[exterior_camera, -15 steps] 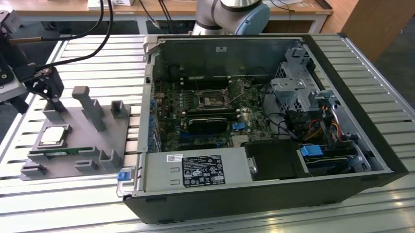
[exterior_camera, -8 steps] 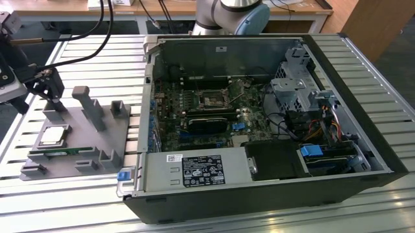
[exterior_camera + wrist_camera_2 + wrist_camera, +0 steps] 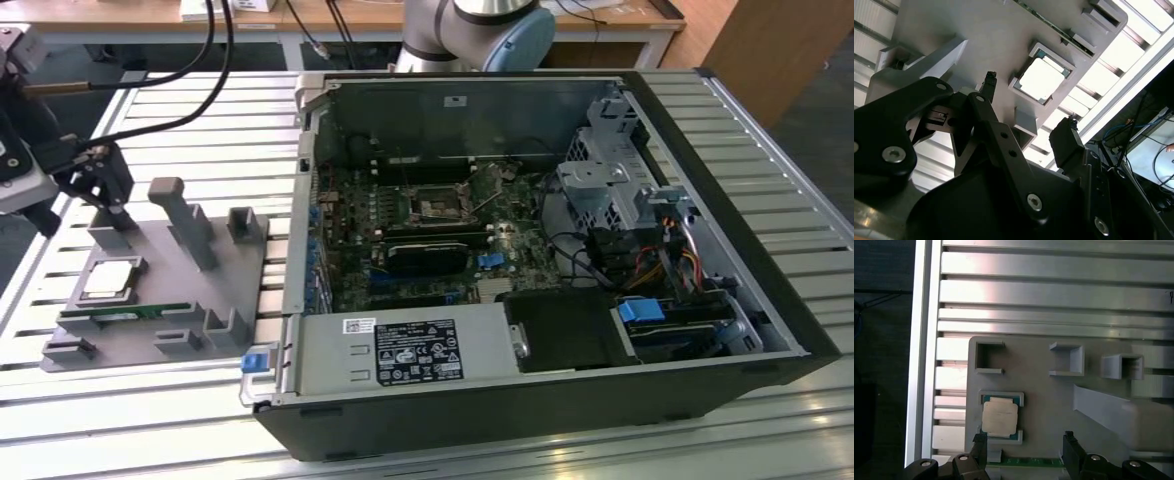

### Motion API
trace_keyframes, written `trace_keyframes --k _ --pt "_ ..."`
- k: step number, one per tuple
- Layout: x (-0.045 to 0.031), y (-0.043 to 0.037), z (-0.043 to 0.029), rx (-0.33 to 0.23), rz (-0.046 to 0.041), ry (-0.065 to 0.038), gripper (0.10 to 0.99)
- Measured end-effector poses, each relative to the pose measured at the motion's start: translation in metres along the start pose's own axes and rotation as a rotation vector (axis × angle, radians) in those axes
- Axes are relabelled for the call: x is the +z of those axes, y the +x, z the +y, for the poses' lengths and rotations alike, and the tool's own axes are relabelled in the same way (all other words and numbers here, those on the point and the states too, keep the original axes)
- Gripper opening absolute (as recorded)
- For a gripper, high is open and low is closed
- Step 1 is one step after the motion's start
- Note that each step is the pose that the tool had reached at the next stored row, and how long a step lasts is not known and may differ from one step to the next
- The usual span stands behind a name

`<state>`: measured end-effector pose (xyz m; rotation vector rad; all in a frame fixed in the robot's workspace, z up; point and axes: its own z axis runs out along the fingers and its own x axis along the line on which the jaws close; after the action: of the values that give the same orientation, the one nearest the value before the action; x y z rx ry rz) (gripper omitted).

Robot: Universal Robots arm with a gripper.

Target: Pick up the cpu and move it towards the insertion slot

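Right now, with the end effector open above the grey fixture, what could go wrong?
The cpu sits off-centre under the open end effector, so closing may catch its nest. The green memory stick lies close by and could be struck. The insertion slot lies inside the computer case, whose wall may block the way.
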<state>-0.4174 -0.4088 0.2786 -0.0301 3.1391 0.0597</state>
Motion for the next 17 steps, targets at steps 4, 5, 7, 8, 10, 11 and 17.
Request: trace_keyframes --k 4,5,7,8,10,11,17 --pt "0.0018 0.0001 -0.0001 0.000 -0.0001 0.000 0.706" --pt "0.0024 0.0001 -0.0001 0.000 -0.0002 0.000 0.706" --pt "0.0040 0.0003 -0.0001 0.000 -0.0003 0.000 0.706" --pt "0.0050 0.0003 -0.0002 0.000 -0.0004 0.000 0.706" --pt "0.0073 0.0007 -0.0005 0.000 -0.0012 0.000 0.706" --pt "0.0084 0.0011 -0.0007 0.000 -0.0021 0.000 0.706" --pt "0.0156 0.0044 -0.0011 0.000 -0.0054 0.000 0.706"
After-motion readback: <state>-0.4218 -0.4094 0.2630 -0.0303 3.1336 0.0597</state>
